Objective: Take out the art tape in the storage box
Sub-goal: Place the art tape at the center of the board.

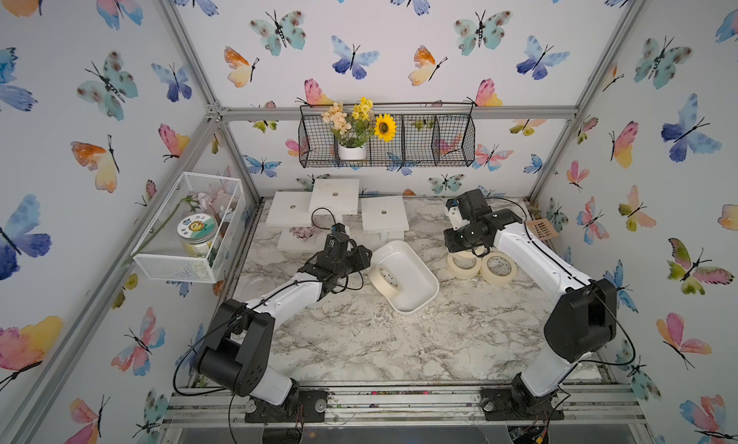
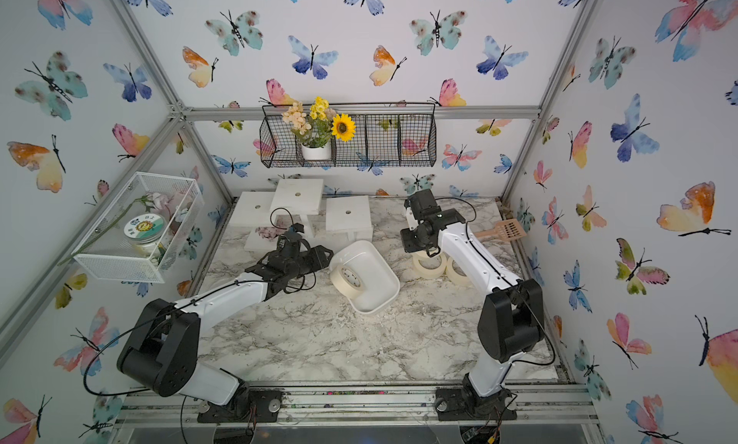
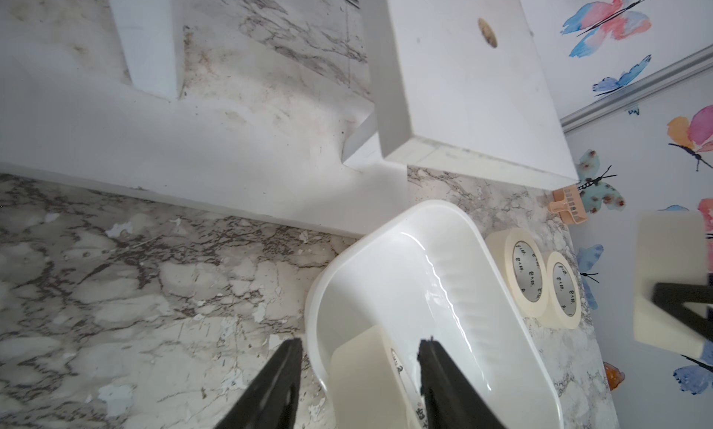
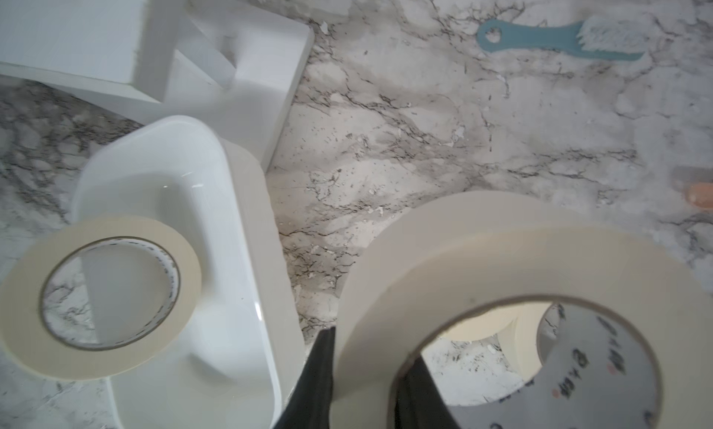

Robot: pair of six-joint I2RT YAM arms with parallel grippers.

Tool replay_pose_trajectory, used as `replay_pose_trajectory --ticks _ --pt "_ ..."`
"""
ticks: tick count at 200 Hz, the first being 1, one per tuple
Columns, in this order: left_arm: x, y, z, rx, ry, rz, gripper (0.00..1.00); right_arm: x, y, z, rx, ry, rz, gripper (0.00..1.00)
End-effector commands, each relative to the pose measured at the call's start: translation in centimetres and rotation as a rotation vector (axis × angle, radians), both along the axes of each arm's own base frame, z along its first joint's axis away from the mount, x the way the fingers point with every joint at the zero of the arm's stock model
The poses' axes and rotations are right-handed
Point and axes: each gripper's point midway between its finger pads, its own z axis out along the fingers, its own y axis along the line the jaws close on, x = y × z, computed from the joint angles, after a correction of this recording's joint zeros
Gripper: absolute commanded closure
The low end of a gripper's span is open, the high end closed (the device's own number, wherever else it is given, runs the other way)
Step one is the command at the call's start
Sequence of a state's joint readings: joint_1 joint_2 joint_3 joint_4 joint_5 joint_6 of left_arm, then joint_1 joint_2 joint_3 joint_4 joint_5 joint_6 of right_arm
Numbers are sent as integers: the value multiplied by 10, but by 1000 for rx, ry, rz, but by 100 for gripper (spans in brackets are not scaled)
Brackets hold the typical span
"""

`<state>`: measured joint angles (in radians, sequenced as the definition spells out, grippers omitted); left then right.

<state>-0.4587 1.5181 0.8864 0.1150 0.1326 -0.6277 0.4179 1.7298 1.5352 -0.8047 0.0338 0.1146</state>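
Closest to the right wrist camera, a pinched roll [image 4: 501,253] of cream tape is held by the right gripper [image 4: 370,350]. Its wall is clamped between the fingers [image 4: 320,384], one outside the roll and one inside the core, so it is carried clear of the table [image 4: 386,137]. Another roll is seen through the core, below those fingers. The pinched roll is judged to be meant for that spot, so that removed tape is kept together.

In the left wrist view a loose roll [image 3: 526,276] and its neighbour [image 3: 563,288] are seen touching each other on the table. They lie just beside the tray [image 3: 443,222], on the side away from the left gripper [image 3: 359,342]. That gripper's fingers [image 3: 277,384] are spread and nothing is gripped. A leaning roll [image 3: 362,373] is framed between them, propped against the tray's long side wall. Whether the tips reach past the rim cannot be told. One roll is thus left inside the tray. The spread stance is judged to be kept so this roll can be taken by its width.
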Motion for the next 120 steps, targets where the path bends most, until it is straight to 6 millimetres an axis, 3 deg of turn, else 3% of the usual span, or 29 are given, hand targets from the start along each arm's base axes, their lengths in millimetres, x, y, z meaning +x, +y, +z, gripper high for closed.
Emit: replay_pose_trajectory --ticks 1,62,91,120 --pt "7 -9 -2 18 -12 -13 45 -12 -24 -20 -109 59 -64 98" --pt "21 -32 -15 26 10 -59 43 -83 -41 -59 -138 178 -99 98" --pt "25 -42 -20 30 16 -76 42 -99 -36 -82 -84 225 -102 98" --pt "28 -50 -24 29 21 -87 41 -99 -36 -104 -91 238 -106 98"
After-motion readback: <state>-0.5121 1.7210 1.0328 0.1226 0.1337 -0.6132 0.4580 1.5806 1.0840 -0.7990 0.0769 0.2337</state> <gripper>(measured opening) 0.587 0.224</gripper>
